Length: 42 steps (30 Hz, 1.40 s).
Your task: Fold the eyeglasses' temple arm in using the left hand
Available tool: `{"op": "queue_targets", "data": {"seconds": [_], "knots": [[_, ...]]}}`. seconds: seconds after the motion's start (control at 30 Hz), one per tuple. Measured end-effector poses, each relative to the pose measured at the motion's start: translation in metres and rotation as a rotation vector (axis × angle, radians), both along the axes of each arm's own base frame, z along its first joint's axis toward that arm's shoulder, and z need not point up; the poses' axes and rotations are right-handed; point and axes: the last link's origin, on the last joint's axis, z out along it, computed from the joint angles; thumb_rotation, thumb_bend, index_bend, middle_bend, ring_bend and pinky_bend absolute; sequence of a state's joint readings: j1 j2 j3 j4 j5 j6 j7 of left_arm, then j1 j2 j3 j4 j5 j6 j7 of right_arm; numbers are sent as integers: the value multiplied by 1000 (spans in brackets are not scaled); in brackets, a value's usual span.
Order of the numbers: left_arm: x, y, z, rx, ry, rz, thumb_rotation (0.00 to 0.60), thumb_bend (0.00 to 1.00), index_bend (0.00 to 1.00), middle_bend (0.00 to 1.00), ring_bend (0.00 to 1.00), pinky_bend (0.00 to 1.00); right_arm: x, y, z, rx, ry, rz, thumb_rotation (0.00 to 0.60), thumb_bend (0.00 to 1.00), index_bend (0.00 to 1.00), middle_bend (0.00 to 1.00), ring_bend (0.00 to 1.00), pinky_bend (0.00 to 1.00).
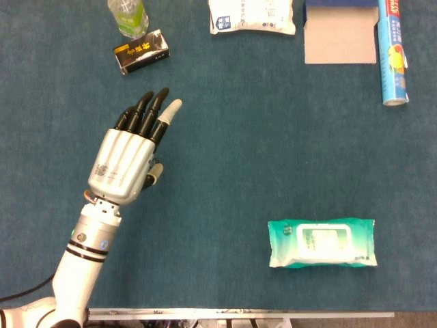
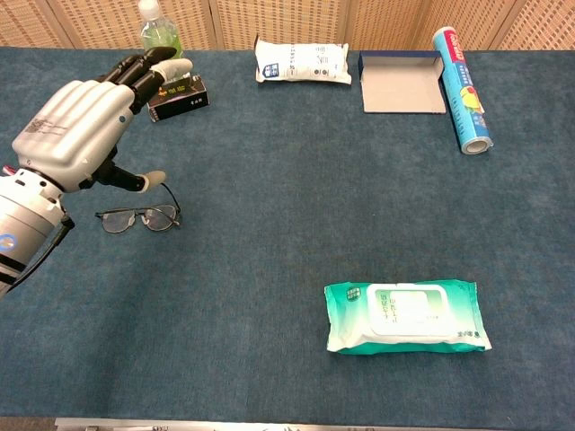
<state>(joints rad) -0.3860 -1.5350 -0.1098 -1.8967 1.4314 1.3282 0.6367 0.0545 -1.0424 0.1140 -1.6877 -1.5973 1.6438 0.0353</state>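
Note:
Thin dark-framed eyeglasses (image 2: 137, 217) lie on the blue table, lenses toward the front, with one temple arm (image 2: 168, 195) standing out behind the right lens. My left hand (image 2: 76, 126) hovers above them, open, fingers stretched toward the back and thumb (image 2: 144, 180) hanging just over the frame. It holds nothing. In the head view the left hand (image 1: 126, 160) covers the glasses completely. My right hand appears in neither view.
A black box (image 2: 177, 97) and a green bottle (image 2: 160, 36) stand at the back left, close to the left hand's fingertips. A white pouch (image 2: 302, 62), a cardboard box (image 2: 403, 86) and a blue tube (image 2: 462, 90) line the back. A wet-wipes pack (image 2: 404, 316) lies front right.

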Motion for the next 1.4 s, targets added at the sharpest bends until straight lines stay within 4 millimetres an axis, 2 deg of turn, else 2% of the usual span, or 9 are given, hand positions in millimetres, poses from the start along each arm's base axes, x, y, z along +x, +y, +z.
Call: {"op": "queue_targets", "data": {"seconds": [0.37, 0.7, 1.4], "knots": [[-3, 5, -12, -8, 17, 13, 600, 170, 51, 0, 28, 186, 0, 0, 1, -5, -1, -3, 600, 391, 629, 522, 407, 437], [-19, 11, -11, 24, 41, 49, 600, 169, 50, 0, 28, 186, -1, 0, 2, -7, -1, -5, 600, 392, 629, 522, 407, 437], [-53, 9, -12, 39, 73, 128, 600, 169, 50, 0, 28, 186, -1, -1, 0, -3, 7, -8, 600, 392, 629, 522, 407, 437]]}}
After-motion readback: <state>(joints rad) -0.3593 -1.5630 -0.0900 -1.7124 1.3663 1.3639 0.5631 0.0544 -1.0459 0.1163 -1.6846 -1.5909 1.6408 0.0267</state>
